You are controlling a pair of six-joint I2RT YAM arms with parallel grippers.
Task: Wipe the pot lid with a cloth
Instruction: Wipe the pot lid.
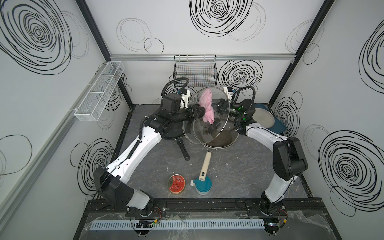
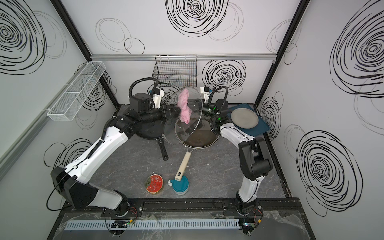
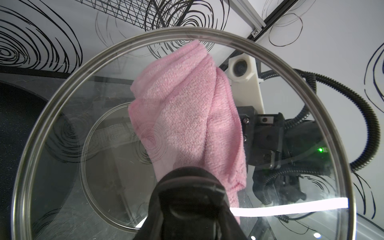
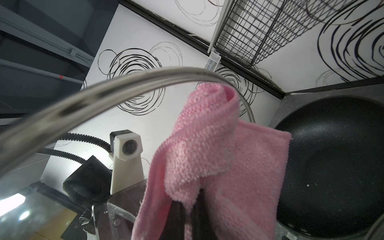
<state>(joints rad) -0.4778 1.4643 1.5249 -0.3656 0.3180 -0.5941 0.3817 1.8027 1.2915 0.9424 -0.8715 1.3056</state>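
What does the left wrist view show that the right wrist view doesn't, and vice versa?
Left wrist only: nearly the whole pot lid rim, and the right arm's wrist camera through the glass. Right wrist only: fingers of the right gripper shut on the cloth, and the left arm's wrist camera. Both: cloth, lid, wire basket.

Seemingly no legible text anywhere.

On the grey tabletop point(image 1: 239, 166), a black frying pan point(image 2: 149, 131) sits mid-frame beside a brown-bottomed pan point(image 1: 222, 140). Lower centre stand a red tin point(image 1: 176, 184) and a teal-lidded jar point(image 1: 202, 185). At right, a grey plate point(image 1: 264, 118) lies on a blue tray point(image 1: 278, 125). A black wire basket point(image 1: 195, 70) hangs upper centre, and a white mesh basket point(image 1: 99, 91) hangs at left.
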